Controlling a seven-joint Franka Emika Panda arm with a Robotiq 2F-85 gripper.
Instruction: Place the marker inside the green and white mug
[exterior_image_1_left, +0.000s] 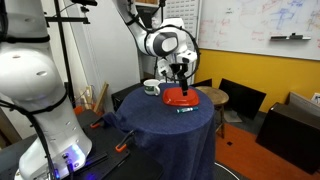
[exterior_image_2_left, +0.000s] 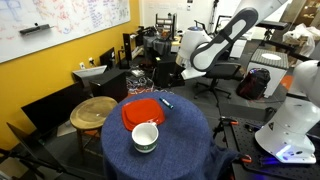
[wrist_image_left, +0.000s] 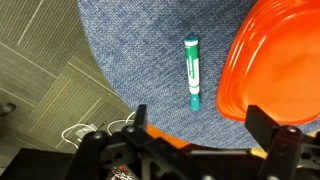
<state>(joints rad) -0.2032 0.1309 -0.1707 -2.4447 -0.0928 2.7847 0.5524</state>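
My hand (wrist_image_left: 200, 125) hangs wide open and empty over the marker (wrist_image_left: 191, 72), which lies beside the plate (wrist_image_left: 280, 70) near the table (wrist_image_left: 140, 50) edge; I should straddle its barrel squarely, clear of the plate's rim.

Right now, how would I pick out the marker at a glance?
Find the blue-draped round table. On it sits a red plate; the marker lies on the cloth just beside the plate's rim. It is the only thin teal stick, unlike the round mug.
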